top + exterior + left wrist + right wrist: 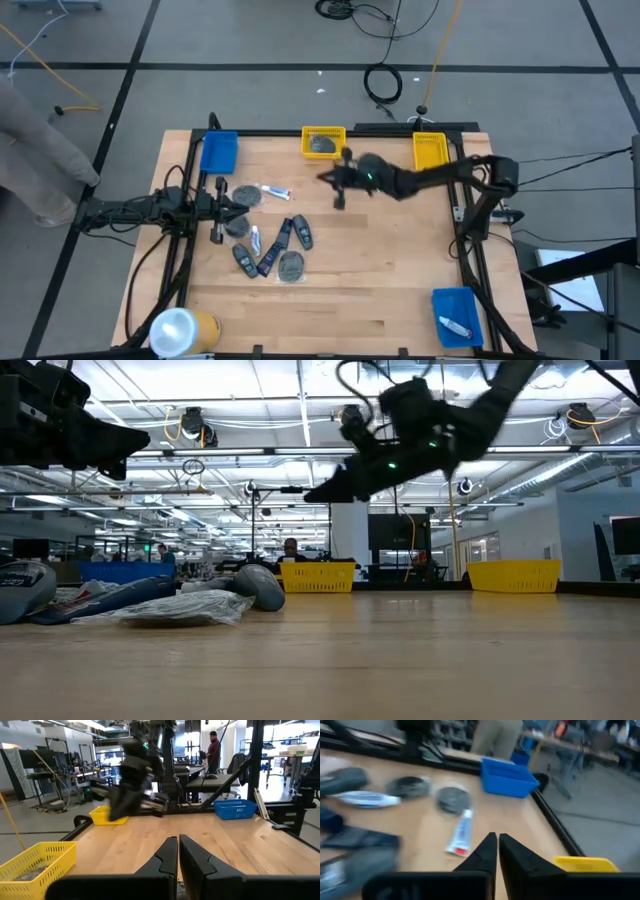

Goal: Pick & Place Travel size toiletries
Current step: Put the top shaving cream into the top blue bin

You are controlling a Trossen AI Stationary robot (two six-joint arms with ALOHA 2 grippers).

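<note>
On the left we keep our left gripper parked high at the table's left edge beside the pile, its fingers pressed together on nothing, as the left wrist view shows. Just right of it the toiletries lie in a loose cluster on the bare wood: grey discs, a white tube with a blue mark, a second small tube, several black oblong pieces, and another disc at the near edge. The blue bin stands at the far left corner, and a yellow bin at the far edge already holds a grey disc. Moving right, our right gripper hangs above the table middle, clear of the wood in the low view, with its fingers clenched and empty and the tube straight ahead of them. We judge the step in hand to be reaching for the next item, most likely that tube. To do it well we should spread the fingers before descending, line them across the tube's narrow width, come down on its middle and stay apart from the neighbouring discs so nothing gets nudged. Farther right stand a second yellow bin and, near the front corner, a blue bin with one tube inside.
</note>
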